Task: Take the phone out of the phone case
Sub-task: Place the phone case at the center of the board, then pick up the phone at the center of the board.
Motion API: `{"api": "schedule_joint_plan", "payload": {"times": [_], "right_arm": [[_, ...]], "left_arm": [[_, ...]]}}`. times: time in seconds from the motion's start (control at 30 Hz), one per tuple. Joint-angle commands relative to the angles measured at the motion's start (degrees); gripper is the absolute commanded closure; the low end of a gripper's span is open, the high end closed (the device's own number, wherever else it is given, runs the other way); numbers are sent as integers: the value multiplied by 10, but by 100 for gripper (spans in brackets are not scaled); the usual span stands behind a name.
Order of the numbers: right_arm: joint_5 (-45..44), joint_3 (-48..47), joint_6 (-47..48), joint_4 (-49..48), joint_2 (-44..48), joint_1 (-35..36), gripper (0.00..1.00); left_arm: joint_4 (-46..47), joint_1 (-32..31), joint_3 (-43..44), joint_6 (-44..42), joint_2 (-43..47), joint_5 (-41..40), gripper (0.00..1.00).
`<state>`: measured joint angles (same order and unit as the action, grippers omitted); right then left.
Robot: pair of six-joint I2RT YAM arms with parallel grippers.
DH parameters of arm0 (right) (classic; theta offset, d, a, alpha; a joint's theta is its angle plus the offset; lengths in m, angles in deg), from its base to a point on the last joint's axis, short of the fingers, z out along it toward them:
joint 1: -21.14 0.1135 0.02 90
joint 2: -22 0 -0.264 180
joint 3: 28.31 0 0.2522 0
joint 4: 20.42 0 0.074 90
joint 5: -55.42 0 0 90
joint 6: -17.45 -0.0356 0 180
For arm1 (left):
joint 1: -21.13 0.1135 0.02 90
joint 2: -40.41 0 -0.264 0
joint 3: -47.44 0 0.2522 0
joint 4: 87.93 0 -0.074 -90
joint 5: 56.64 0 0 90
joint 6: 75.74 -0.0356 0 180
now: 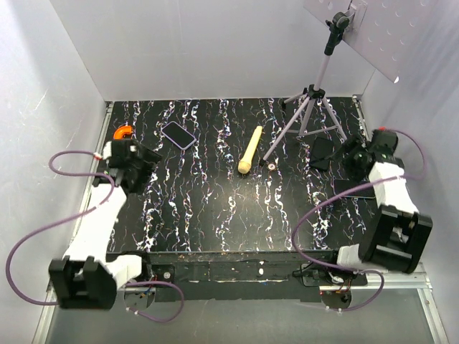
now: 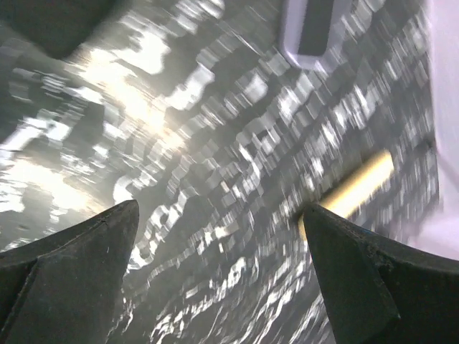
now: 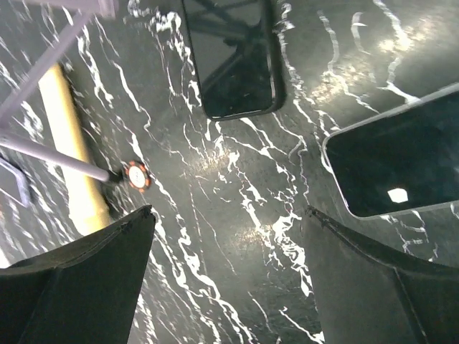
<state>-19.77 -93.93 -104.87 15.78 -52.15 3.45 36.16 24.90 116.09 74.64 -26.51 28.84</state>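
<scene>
The phone (image 1: 178, 134), with a dark screen and a lavender rim, lies flat at the back left; its corner shows at the top of the left wrist view (image 2: 312, 32). The black phone case (image 1: 322, 153) lies at the right by the tripod. In the right wrist view (image 3: 233, 61) its face reflects the tripod legs, and I cannot tell whether anything is inside. My left gripper (image 1: 145, 167) (image 2: 221, 208) is open and empty above the table, nearer than the phone. My right gripper (image 1: 349, 154) (image 3: 229, 211) is open and empty just right of the case.
A second dark slab with a pale rim (image 1: 353, 188) (image 3: 394, 165) lies under my right arm. A cream-yellow stick (image 1: 250, 150) lies mid-table. The grey tripod (image 1: 312, 107) stands at the back right, with a small orange-rimmed disc (image 3: 136, 175) by one foot. An orange thing (image 1: 123, 132) sits at the far left.
</scene>
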Motion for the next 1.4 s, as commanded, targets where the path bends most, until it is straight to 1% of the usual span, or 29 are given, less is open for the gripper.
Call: {"api": "schedule_joint_plan", "payload": {"times": [0.0, 0.03, 0.1, 0.17, 0.27, 0.4, 0.43, 0.57, 0.67, 0.77, 0.83, 0.9, 1.07, 1.23, 1.37], "right_arm": [[-11, -105, 129, 76, -98, 65, 11], [-22, -132, 145, 94, -127, 79, 11], [-53, -181, 167, 124, -178, 101, 11], [-71, -215, 180, 140, -217, 113, 11], [-103, -263, 183, 161, -266, 125, 12], [-118, -291, 192, 168, -315, 140, 13], [-134, -302, 192, 174, -329, 148, 14], [-197, -351, 184, 203, -372, 174, 13], [-209, -387, 178, 218, -396, 177, 11], [-234, -441, 168, 255, -438, 177, 9], [-232, -458, 167, 267, -456, 177, 9], [-239, -452, 161, 261, -456, 177, 8], [-222, -427, 132, 234, -454, 176, 9], [-189, -417, 133, 212, -468, 177, 9], [-222, -422, 133, 225, -481, 177, 8]], "left_arm": [[69, -141, -51, -72, 126, 20, 1], [91, -174, -66, -87, 152, 62, 0], [138, -207, -106, -116, 200, 134, 0], [162, -235, -139, -135, 237, 180, 0], [151, -263, -161, -160, 285, 203, 1], [112, -265, -164, -190, 334, 222, 1], [100, -265, -160, -202, 341, 226, 0], [69, -265, -136, -237, 336, 254, 0], [57, -265, -125, -238, 319, 277, 0], [48, -265, -119, -227, 309, 274, 1], [52, -265, -117, -222, 311, 274, 0], [55, -265, -113, -223, 312, 273, 0], [56, -265, -96, -237, 296, 277, 0], [57, -265, -95, -234, 283, 287, 0], [58, -265, -98, -232, 289, 288, 1]]}}
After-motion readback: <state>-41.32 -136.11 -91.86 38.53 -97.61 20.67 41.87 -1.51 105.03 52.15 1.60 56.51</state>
